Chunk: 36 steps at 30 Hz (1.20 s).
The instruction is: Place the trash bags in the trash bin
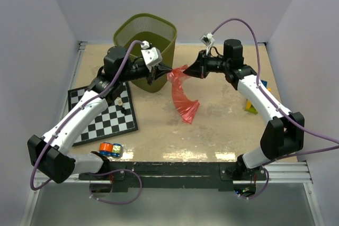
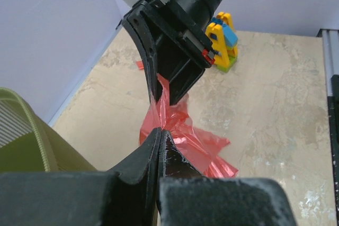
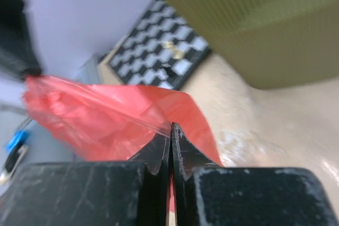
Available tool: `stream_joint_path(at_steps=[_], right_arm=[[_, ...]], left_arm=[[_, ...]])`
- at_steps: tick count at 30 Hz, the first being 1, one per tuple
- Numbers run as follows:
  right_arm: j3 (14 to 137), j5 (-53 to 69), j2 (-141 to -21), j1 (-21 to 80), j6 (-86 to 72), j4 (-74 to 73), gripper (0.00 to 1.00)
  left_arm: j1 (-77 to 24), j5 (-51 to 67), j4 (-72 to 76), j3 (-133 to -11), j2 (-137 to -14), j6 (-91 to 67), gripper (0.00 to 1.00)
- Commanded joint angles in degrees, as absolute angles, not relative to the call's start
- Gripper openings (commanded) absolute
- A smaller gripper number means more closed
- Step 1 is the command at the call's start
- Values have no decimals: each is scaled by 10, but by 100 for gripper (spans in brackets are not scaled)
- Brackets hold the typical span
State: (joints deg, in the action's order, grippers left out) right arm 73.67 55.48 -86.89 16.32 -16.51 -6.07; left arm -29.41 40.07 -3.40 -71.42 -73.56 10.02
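Left fingers [image 2: 157, 147] fill the bottom of the left wrist view, clenched on a bunched bit of the trash bag [image 2: 180, 138]. Right fingers [image 3: 162, 150] are likewise shut on the same film, pinching a flat edge.

In the top view the trash bag [image 1: 183, 97] hangs centre frame, just right of the trash bin [image 1: 165, 51], strung between both arms. Its tail drapes down toward the bench [image 1: 222, 130]; can't tell if it touches. Not in the bin yet.

Handling, my read:
- Near weightless, limp, crinkly. It'll flutter and cling, with no stiffness to push on.
- Thin and slick, so pinch bunched folds or an edge, not a single taut layer; that could tear or slip.
- The loose tail is likely to snag on the rim, so it needs lifting over the opening first.

The bench is mottled beige, stone-look, slightly glossy, with metal rails at the sides. Plain pale walls box it in on three sides. A chessboard [image 1: 106, 115] lies lower left, toy blocks [image 1: 253, 103] at the right, well apart from the bag.
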Motion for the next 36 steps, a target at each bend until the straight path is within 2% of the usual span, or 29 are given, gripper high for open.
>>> stream_joint_path(at_steps=[1,3,5,9,10,12,16,17,21,25,36], right_arm=[[766,282,-855,129,-135,-154,0],[785,174,-854,106,-123,-196,0],[794,126,-856,74,-117,-213,0],[797,161,-846,51,-97,-204,0],[796,190,-840,52,-88,-197,0],[796,215,-824,65,-81,-191,0],[807,201,-794,122,-6,-199,0],[810,195,-787,135,16,-202,0],[836,168,-773,157,12,-221,0],[860,163,-766,171,18,-226,0],[836,159,-753,178,37,-215,0]], left_arm=[[-297,365,-62,-742,-710,153,0],[-297,348,-81,-734,-702,174,0],[-297,331,-89,-722,-694,182,0],[-297,311,-96,-704,-693,174,0],[-296,312,-87,-702,-693,160,10],[-297,304,-54,-706,-696,101,37],[-301,298,-10,-765,-748,-13,69],[-307,291,16,-792,-768,-31,74],[-344,248,34,-865,-835,-45,78],[-380,232,66,-876,-861,-27,79],[-395,205,102,-936,-931,-68,76]])
